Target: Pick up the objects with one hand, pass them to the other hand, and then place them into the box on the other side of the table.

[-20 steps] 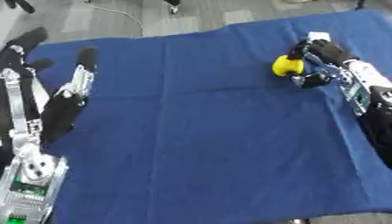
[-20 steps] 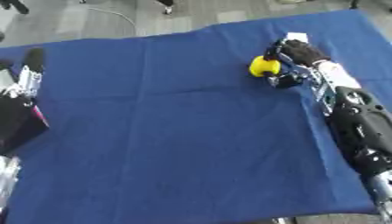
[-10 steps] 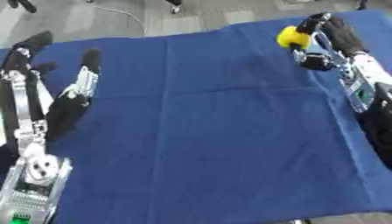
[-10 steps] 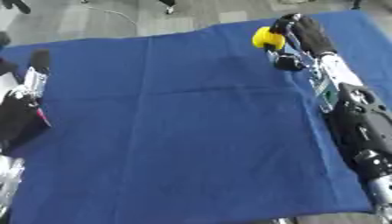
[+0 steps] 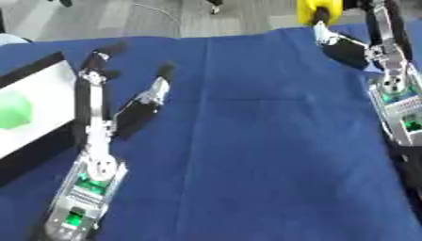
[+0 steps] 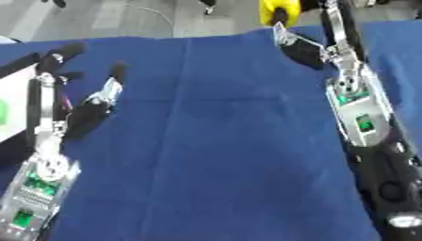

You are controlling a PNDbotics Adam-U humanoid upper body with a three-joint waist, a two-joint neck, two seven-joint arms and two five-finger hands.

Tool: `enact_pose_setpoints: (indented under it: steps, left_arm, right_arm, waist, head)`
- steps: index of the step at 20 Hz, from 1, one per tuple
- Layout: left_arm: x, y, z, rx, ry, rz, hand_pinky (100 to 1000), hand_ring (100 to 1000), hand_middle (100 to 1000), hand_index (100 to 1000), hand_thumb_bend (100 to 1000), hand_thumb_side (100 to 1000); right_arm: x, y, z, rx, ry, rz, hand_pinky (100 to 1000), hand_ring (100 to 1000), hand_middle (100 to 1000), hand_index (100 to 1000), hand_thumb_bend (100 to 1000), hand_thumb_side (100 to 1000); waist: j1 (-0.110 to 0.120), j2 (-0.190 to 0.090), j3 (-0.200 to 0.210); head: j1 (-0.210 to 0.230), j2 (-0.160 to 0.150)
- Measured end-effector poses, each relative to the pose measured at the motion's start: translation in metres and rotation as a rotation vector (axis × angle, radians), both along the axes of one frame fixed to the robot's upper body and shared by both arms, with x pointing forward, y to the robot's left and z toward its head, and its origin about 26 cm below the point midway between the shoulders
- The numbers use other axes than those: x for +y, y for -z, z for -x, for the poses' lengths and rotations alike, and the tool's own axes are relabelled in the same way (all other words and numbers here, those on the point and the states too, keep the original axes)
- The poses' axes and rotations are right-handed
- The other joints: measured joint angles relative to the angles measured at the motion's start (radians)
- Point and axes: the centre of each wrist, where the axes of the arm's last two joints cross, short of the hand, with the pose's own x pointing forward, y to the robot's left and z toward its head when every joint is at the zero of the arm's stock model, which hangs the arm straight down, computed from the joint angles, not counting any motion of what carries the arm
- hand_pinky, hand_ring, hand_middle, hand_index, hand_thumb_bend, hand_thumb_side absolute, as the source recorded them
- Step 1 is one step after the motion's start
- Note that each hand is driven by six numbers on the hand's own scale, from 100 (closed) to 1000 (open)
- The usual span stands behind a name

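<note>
Cloth (image 5: 247,155), dark blue, covers the table from edge to edge and fills most of both views; grey floor shows past its far edge.

The right arm (image 6: 362,117) comes in along the right side, black lower down and silver with green lights nearer the wrist, and reaches up to the top of the view. The left arm (image 5: 86,188) is above the cloth at lower left, silver with green lights as well.

The box (image 5: 33,136) sits at the left edge, black-walled with a pale inside, and a green thing (image 5: 12,110) lies in it.

The left hand (image 5: 103,127) is held open above the cloth just beside the box, its fingers (image 5: 99,61) bent and their tips pointing right, the thumb (image 5: 152,94) spread out to the right. It has hold of nothing.

The right hand (image 6: 326,33) is raised above the far right part of the cloth, at the top edge of the view. Its fingers curl round a yellow object (image 6: 276,10), which is held clear of the table and partly cut off by the top edge, well apart from the box and from the left hand.
</note>
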Motion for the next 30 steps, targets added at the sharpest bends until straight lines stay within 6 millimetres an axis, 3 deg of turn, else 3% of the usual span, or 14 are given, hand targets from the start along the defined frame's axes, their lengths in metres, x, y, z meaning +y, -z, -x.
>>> enact_pose_setpoints:
  steps: [1, 2, 9, 20, 24, 30]
  left_arm:
    - [-0.005, 0.0, -0.002, -0.002, 0.018, -0.01, 747, 891, 744, 802, 568, 407]
    - [-0.01, 0.0, -0.004, -0.008, 0.036, -0.026, 747, 889, 743, 802, 533, 392]
    - [-0.036, -0.023, -0.003, -0.106, 0.135, -0.149, 748, 873, 739, 812, 561, 334]
    - [-0.048, -0.044, 0.01, -0.234, 0.144, -0.32, 765, 846, 740, 821, 571, 162]
    - [-0.048, -0.056, 0.016, -0.293, 0.123, -0.421, 771, 837, 740, 824, 544, 103]
    - [-0.048, -0.068, 0.023, -0.327, 0.078, -0.539, 777, 823, 736, 816, 436, 100]
  right_arm:
    - [0.007, 0.0, 0.005, 0.016, -0.046, -0.014, 634, 531, 439, 378, 100, 290]
    - [0.013, 0.0, 0.008, 0.031, -0.084, -0.026, 632, 528, 437, 376, 100, 302]
    - [0.033, 0.007, 0.015, 0.162, -0.238, -0.097, 619, 512, 422, 352, 100, 373]
    - [0.044, 0.013, 0.018, 0.267, -0.37, -0.094, 615, 509, 422, 350, 100, 415]
    - [0.045, 0.015, 0.017, 0.309, -0.405, -0.097, 615, 509, 423, 352, 100, 428]
    - [0.046, 0.015, 0.018, 0.339, -0.437, -0.098, 616, 509, 425, 353, 100, 439]
  waist:
    - [-0.002, 0.0, 0.0]
    - [-0.003, 0.0, 0.0]
    - [-0.003, 0.007, 0.001]
    - [-0.004, 0.01, 0.002]
    - [-0.004, 0.01, 0.002]
    - [-0.004, 0.011, 0.001]
  head:
    - [0.009, 0.0]
    - [0.017, 0.0]
    - [0.036, 0.0]
    - [0.034, 0.0]
    - [0.035, 0.0]
    - [0.034, 0.0]
